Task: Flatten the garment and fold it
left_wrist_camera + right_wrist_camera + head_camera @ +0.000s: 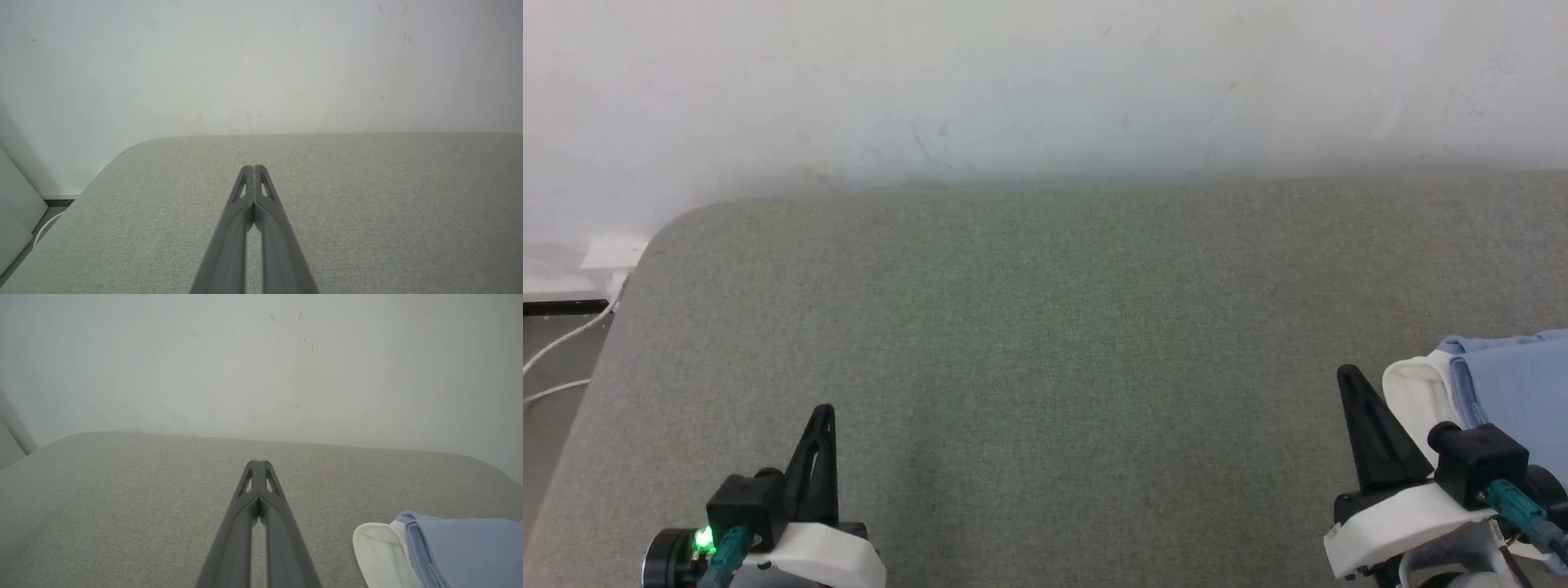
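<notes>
**Both grippers closed over the pad, shirt at the near right**

The garment (1515,380) lay folded at the near right of the grey padded surface (1045,327), its white collar turned toward the left. The right gripper (1346,376) hung just left of it, fingers pressed together and holding nothing; in the right wrist view the fingertips were apart from the cloth. The left gripper (823,411) hung at the near left, well apart from the garment, its fingers likewise pressed together and empty. A white wall (1045,82) bounded the far side, and white cable (556,351) lay on the floor at the far left.
</notes>
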Robot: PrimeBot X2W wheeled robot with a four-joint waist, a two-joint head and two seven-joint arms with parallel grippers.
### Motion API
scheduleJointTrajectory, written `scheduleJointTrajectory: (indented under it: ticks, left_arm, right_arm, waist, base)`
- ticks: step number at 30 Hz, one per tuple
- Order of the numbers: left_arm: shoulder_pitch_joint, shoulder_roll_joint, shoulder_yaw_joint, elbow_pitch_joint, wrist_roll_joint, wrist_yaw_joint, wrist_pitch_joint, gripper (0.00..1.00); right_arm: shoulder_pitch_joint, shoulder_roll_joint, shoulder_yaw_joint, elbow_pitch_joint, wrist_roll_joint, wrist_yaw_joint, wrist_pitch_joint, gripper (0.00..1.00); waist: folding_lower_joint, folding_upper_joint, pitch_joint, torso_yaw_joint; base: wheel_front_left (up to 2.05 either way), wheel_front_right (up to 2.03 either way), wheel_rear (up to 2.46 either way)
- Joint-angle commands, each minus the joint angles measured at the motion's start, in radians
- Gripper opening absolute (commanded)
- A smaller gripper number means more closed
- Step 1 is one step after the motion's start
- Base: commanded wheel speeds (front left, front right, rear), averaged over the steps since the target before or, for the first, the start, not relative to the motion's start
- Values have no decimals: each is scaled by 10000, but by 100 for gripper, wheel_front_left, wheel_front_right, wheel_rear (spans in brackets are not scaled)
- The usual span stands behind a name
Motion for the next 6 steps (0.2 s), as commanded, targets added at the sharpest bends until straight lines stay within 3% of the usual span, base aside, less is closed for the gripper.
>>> scheduleJointTrajectory:
  ticks: [1, 6]
  left_arm:
    - [-200, -77, 66, -63, 177, -71, 52, 0]
    - [-232, -136, 109, -85, 263, -108, 155, 0]
  right_arm:
    - [-155, 16, 3, 33, -79, -8, 50, 0]
    - [-185, 17, 5, 50, -133, -8, 99, 0]
  waist:
    - [-1, 0, -3, -2]
    - [-1, 0, -14, -10]
  base:
    - [0, 0, 0]
    - [0, 0, 0]
